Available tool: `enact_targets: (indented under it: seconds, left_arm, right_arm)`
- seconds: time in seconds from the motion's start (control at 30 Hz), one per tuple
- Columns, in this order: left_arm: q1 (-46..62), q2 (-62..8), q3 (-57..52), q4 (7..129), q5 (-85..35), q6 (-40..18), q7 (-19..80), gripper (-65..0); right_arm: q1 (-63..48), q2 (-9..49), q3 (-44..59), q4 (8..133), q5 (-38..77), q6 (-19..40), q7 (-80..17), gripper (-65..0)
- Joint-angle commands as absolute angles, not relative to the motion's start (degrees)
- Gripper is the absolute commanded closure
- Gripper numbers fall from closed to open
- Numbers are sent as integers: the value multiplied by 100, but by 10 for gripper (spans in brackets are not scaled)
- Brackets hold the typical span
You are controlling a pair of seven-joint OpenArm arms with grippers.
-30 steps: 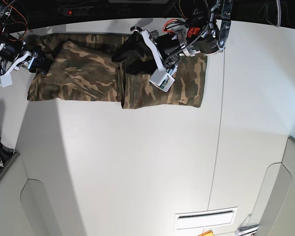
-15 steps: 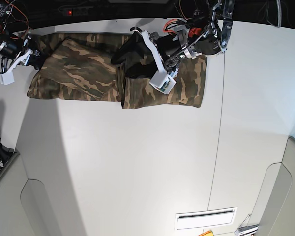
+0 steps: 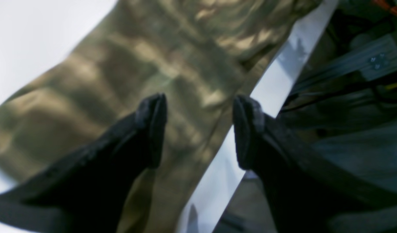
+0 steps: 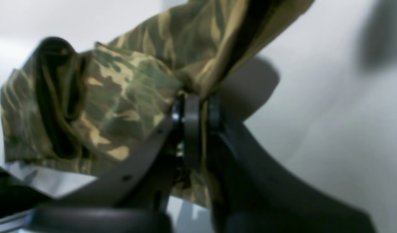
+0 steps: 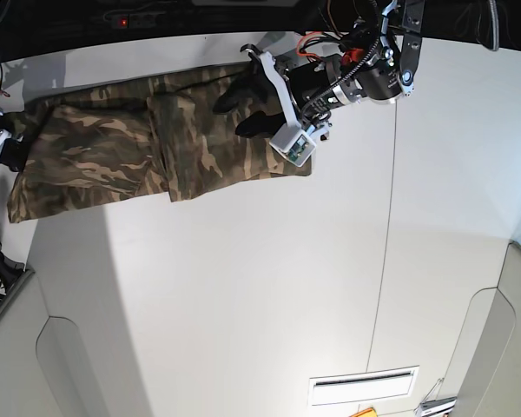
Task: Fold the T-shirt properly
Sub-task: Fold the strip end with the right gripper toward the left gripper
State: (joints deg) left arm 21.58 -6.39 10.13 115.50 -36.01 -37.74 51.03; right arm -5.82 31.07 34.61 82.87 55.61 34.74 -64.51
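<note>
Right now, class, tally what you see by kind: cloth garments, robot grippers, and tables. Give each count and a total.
Camouflage cloth T-shirt: 1
Black robot grippers, left gripper and right gripper: 2
White table: 1
Total: 4

We see that the T-shirt (image 5: 156,156) has slid to the left across the table (image 5: 243,287). The right pincer (image 4: 196,106) has snapped shut on its left end and pulled it to the left edge. The left pincer (image 5: 243,104) now sits over the shirt's right end.
</note>
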Motion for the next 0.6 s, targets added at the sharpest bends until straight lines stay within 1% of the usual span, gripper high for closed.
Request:
enact_targets:
  seconds: [0.0, 0.13, 0.27, 0.43, 0.57]
  left_arm:
    - [2204, -661, 921, 11655, -3653, -3793, 4993, -329]
    - [2403, -683, 344, 11653, -3642, -3795, 4993, -328]
    - [2630, -683, -132, 11649, -3662, -3793, 4993, -328]
    - [2698, -679, -226, 11389, -3664, -3793, 4967, -328]
    - [2683, -681, -226, 10888, -3732, -3793, 4906, -328]
  right_arm:
    - [-432, 3361, 3514, 8383, 5658, 3496, -6351, 0]
    - [-14, 3658, 3511, 8444, 5898, 3496, -6571, 0]
    - [152, 3642, 3494, 8927, 6108, 3586, -6720, 0]
    - [32, 3277, 3306, 9985, 6093, 3581, -6799, 0]
    - [-246, 2823, 2832, 10842, 5922, 3577, -6792, 0]
